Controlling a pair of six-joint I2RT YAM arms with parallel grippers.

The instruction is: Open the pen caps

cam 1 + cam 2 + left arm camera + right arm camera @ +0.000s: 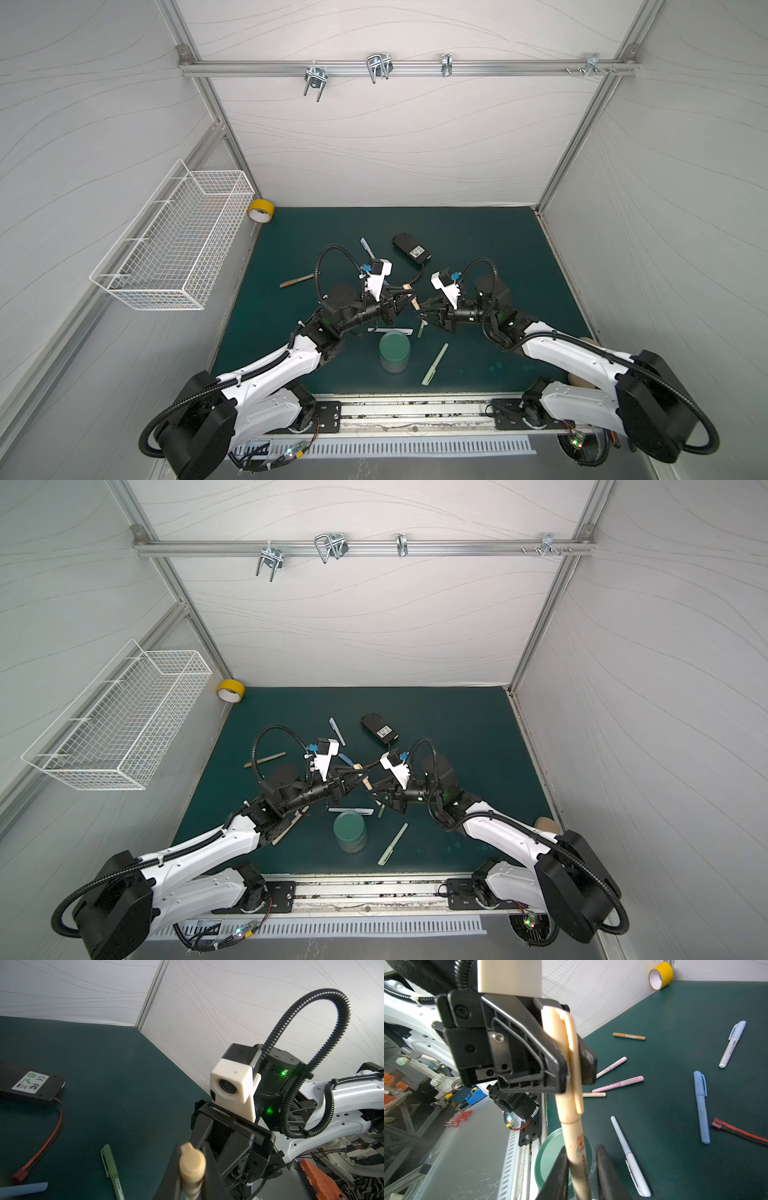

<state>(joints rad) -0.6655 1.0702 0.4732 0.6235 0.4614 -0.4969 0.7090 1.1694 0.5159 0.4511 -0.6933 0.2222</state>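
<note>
A tan pen [574, 1142] hangs in the air between both grippers over the green mat. My left gripper [192, 1167] is shut on its tan cap [192, 1162], whose clip shows in the right wrist view [566, 1053]. My right gripper [581, 1167] is open about the pen's barrel, and its fingers [558, 1169] stand apart on either side. In both top views the grippers meet at mid-mat [409, 297] [372, 789]. Capped pens lie about: green [435, 364], white [390, 331], blue [702, 1107], pink [618, 1084], brown [296, 281].
A black battery pack [411, 248] with a red wire lies behind the grippers. A round green dish [395, 351] sits just in front of them. A yellow tape roll [260, 210] stands in the back left corner, and a white wire basket [174, 245] hangs on the left wall.
</note>
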